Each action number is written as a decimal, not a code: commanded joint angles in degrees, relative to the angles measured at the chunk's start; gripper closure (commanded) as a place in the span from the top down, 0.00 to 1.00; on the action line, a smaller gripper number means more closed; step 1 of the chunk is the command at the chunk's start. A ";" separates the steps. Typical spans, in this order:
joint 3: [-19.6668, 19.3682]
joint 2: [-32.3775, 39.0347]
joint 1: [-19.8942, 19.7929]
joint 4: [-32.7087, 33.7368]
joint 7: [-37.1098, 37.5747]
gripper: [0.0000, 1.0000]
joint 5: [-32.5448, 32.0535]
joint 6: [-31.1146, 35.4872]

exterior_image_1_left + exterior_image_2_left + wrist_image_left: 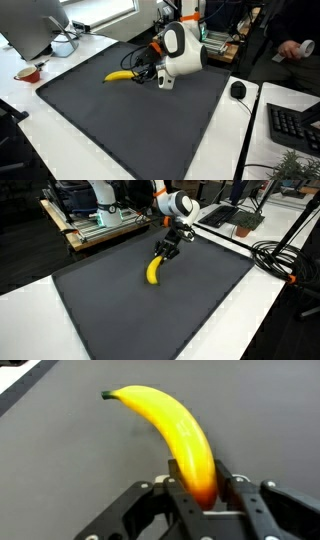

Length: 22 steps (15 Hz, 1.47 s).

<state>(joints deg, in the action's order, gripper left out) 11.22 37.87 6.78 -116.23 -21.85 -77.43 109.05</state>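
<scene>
A yellow banana (170,430) lies on the dark grey mat (150,310). It also shows in both exterior views (121,75) (154,271). My gripper (200,490) is shut on one end of the banana, with a finger on each side of it. In both exterior views the gripper (166,250) sits low at the banana's end, near the mat (130,110).
A monitor (30,25) and a small red mug (28,73) stand on the white table beside the mat. A black mouse (238,89) lies on the same table as the mat, and a black keyboard (295,125) on another table. Black cables (280,255) run along the white table edge. A cart with equipment (95,220) stands behind.
</scene>
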 commanded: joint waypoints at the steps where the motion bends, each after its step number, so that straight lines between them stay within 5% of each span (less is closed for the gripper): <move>1: -0.59 0.05 0.65 0.20 -0.16 0.37 0.40 0.16; 15: -0.59 0.05 0.65 0.20 -0.16 0.37 0.40 0.16; 16: -0.59 0.05 0.65 0.20 -0.16 0.12 0.40 0.16; 22: -0.52 1.57 0.90 1.29 -1.04 0.12 0.52 0.21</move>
<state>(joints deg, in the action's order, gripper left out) 11.22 38.67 7.14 -115.90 -21.94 -77.44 109.05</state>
